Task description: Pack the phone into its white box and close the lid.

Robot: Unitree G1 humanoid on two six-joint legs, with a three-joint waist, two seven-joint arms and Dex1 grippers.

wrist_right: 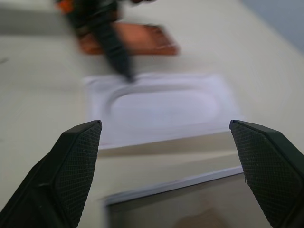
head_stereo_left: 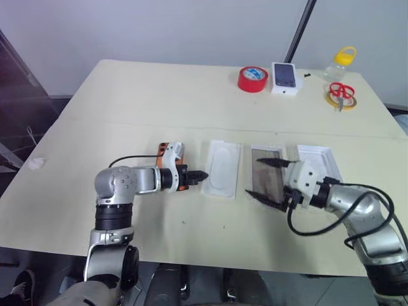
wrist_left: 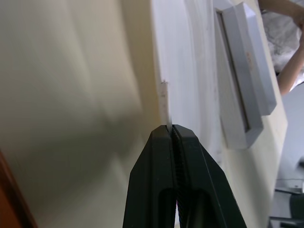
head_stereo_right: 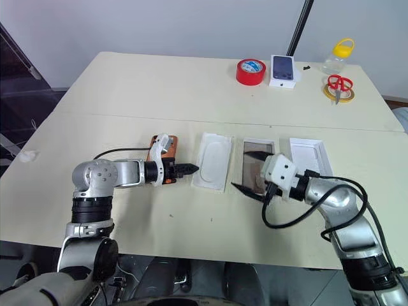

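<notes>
phone [head_stereo_right: 163, 153] lies just behind the left gripper [head_stereo_right: 191, 169], whose fingers are pinched together at the liner [head_stereo_right: 212, 160] edge. right gripper [head_stereo_left: 268, 181] gapes wide over the box [head_stereo_right: 257, 164], lid [head_stereo_right: 310, 155] beside.

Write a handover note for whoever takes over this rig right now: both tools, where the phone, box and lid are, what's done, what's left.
Left tool: shut, pinching the edge of the white moulded liner, which lies on the table beside the phone.
Right tool: open, holding nothing, over the near end of the white box.
The box's brownish floor shows; the liner is out of it. The lid lies open-side up on the box's far side from the liner.
Done: nothing packed yet.
Left: liner into box, phone in, lid on.
</notes>
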